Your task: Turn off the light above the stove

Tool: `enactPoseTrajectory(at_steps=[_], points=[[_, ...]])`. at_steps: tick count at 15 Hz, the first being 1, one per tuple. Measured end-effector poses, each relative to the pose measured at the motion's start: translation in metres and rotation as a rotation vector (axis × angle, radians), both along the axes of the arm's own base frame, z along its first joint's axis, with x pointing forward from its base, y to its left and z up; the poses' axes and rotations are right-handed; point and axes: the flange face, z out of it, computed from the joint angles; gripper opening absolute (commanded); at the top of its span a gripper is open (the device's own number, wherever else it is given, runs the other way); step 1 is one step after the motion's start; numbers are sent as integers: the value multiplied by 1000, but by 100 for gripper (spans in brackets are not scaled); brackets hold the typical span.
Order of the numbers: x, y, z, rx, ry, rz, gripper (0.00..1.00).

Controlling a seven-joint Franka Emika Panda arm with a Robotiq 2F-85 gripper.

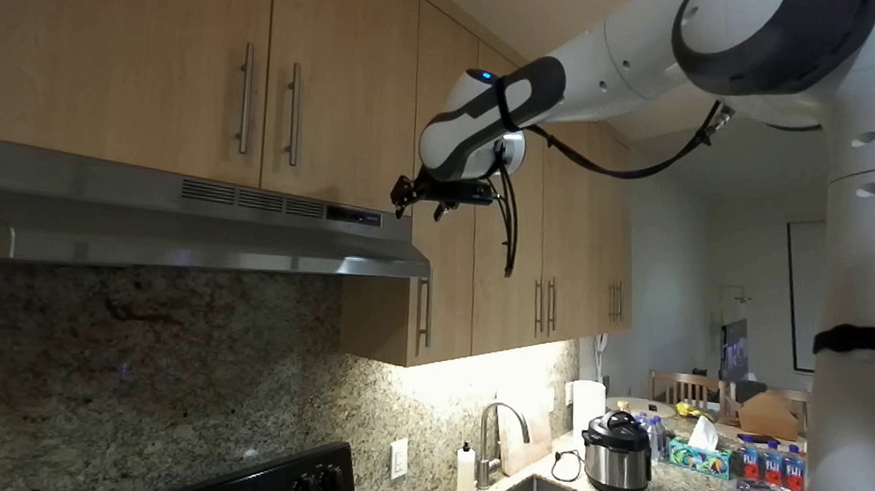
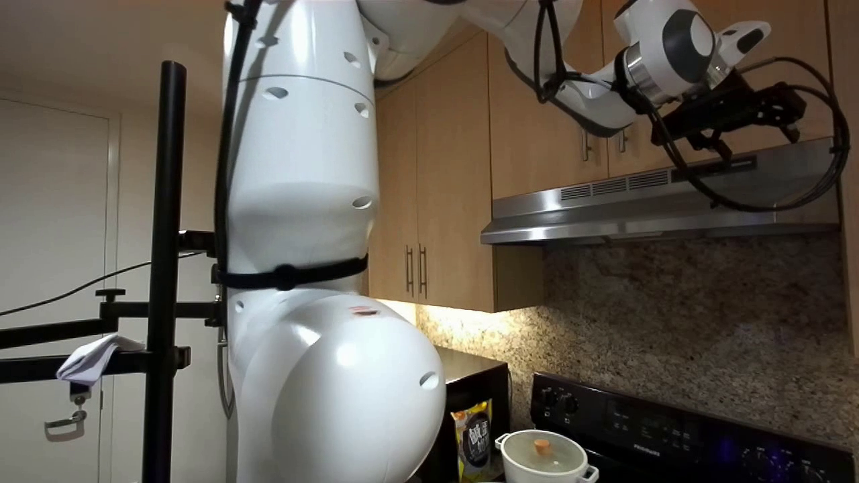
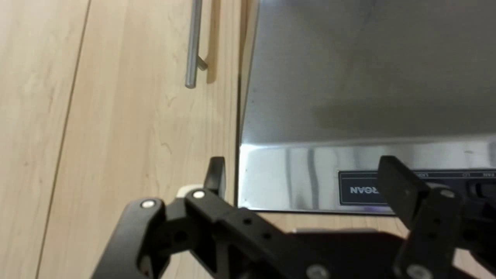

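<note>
The steel range hood hangs under the wood cabinets; it also shows in an exterior view and fills much of the wrist view. Its black control panel is at one end of the front face; it also shows in the wrist view, with upside-down lettering. A dark switch sits under the "FAN" label. The area under the "LIGHT" label is mostly behind my right finger. My gripper is open and empty, fingers spread before the panel's end. The hood's lamp is not visible; the wall below is dim.
Cabinet doors with bar handles stand above the hood, and another handle is beside it. The stove's black back panel and a white pot are below. A loose cable loops from the wrist.
</note>
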Motion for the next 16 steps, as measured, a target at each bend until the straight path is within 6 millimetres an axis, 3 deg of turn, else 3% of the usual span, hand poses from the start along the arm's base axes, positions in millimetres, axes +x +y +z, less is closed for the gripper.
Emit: enactPoseTrajectory(at_steps=[3, 7, 16], points=[[-34, 5, -10, -4, 31, -14, 100], [-73, 27, -20, -5, 59, 50, 100], [-82, 30, -20, 12, 54, 58, 100]])
